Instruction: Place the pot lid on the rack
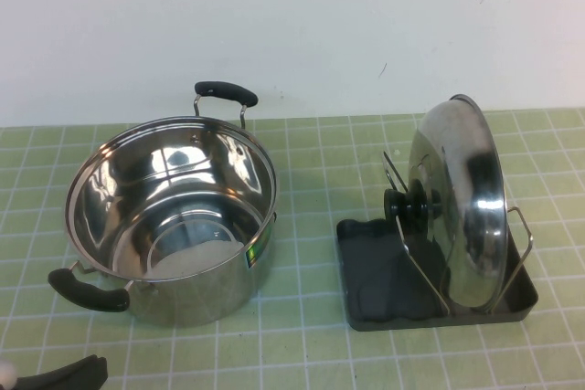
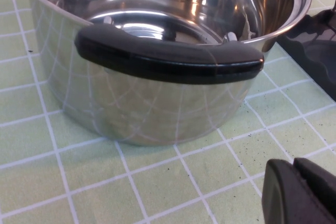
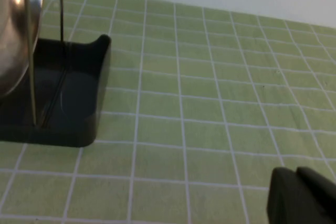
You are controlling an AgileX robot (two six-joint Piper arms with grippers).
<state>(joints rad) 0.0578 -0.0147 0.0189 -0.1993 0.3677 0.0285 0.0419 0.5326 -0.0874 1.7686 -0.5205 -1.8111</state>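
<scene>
Both grippers sat well back from the work, and neither one held anything. The pot lid (image 1: 462, 207) stood on edge in the rack (image 1: 366, 294), propped between the wire uprights, its black knob facing the pot (image 1: 174, 216) on the robot's left, its long axis running up and down. The job looked finished to me. The left gripper (image 1: 64, 374) lay low at the near-left corner of the table (image 1: 311, 353), just short of the pot's near handle, with the lid far off to its right. The right gripper (image 3: 302, 195) showed only in its own wrist camera, hanging low over bare tiles a few tiles to the right of the rack's outer wall, so it was the nearer arm. Both pairs of fingers stood together.
</scene>
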